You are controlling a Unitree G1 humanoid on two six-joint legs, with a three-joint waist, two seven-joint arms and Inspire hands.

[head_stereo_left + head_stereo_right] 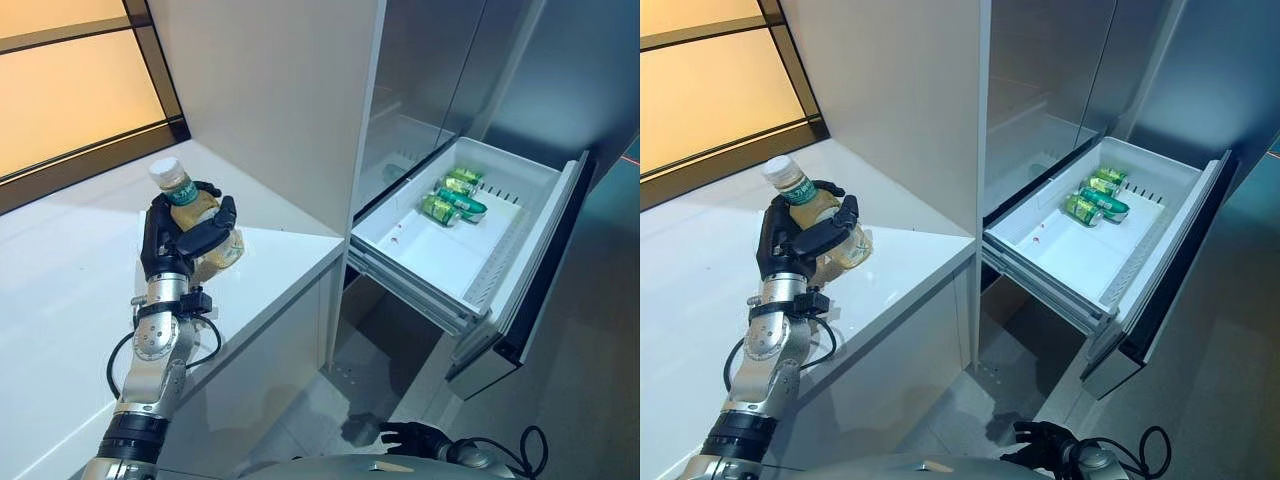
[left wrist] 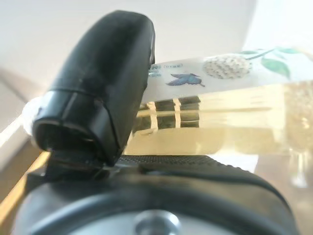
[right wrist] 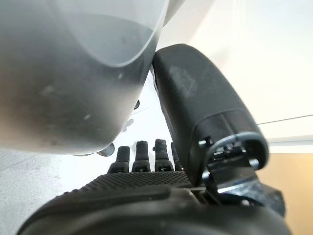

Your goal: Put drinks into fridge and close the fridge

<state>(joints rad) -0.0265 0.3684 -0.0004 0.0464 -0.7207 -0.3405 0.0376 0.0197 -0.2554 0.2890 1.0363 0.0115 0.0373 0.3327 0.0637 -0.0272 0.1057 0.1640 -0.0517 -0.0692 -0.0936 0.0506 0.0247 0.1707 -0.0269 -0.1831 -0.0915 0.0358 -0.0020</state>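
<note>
My left hand (image 1: pixel 165 248) is shut on a bottle (image 1: pixel 180 188) of pale yellow drink with a white cap and a green label, held upright just above the white counter (image 1: pixel 70 290). The left wrist view shows the bottle (image 2: pixel 220 122) pressed between the thumb (image 2: pixel 102 93) and the palm. To the right, the fridge's lower drawer (image 1: pixel 405 262) stands pulled out. Several green cans (image 1: pixel 455 197) lie at its far end. My right hand (image 1: pixel 412 437) hangs low near the floor, open and holding nothing, with its fingers (image 3: pixel 146 154) straight.
A tall white cabinet side (image 1: pixel 270 100) stands between the counter and the grey fridge front (image 1: pixel 430 70). The drawer's dark front panel (image 1: pixel 545 270) juts out over the grey floor (image 1: pixel 590 400). An orange-lit window (image 1: pixel 70 90) runs behind the counter.
</note>
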